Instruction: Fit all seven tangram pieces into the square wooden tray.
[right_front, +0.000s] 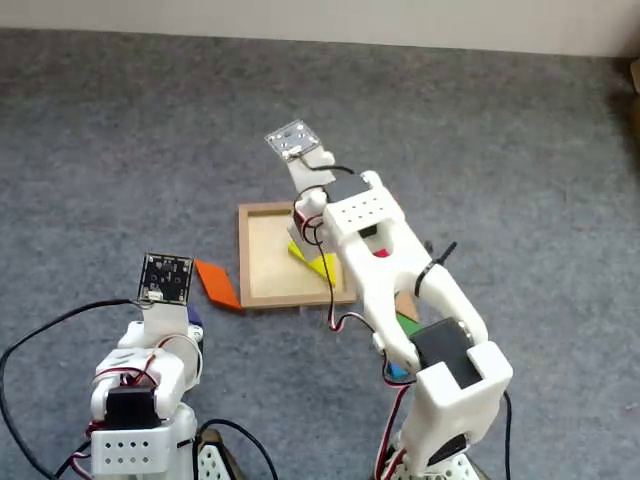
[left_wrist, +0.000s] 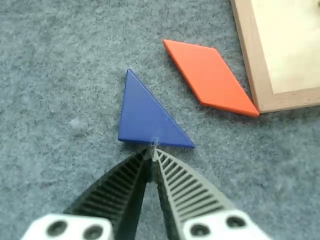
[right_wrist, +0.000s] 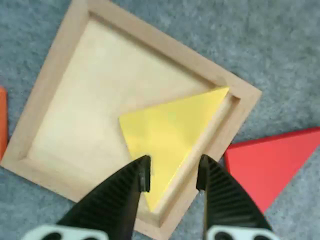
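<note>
Jaws of the right gripper (right_wrist: 172, 175) stand apart, straddling one tip of the yellow triangle (right_wrist: 170, 130), which lies inside the wooden tray (right_wrist: 55, 75) with its long edge along one wall. Left gripper (left_wrist: 151, 155), jaws together, tips at the blue triangle (left_wrist: 145, 120) outside the tray.

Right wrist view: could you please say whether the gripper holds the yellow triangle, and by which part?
Nothing looks held: the right gripper stands open astride one corner of the yellow triangle, which lies in the tray.

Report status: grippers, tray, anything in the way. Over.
Left gripper shut, tips at blue triangle. Right gripper open over yellow triangle in tray. Orange parallelogram, red triangle outside.
</note>
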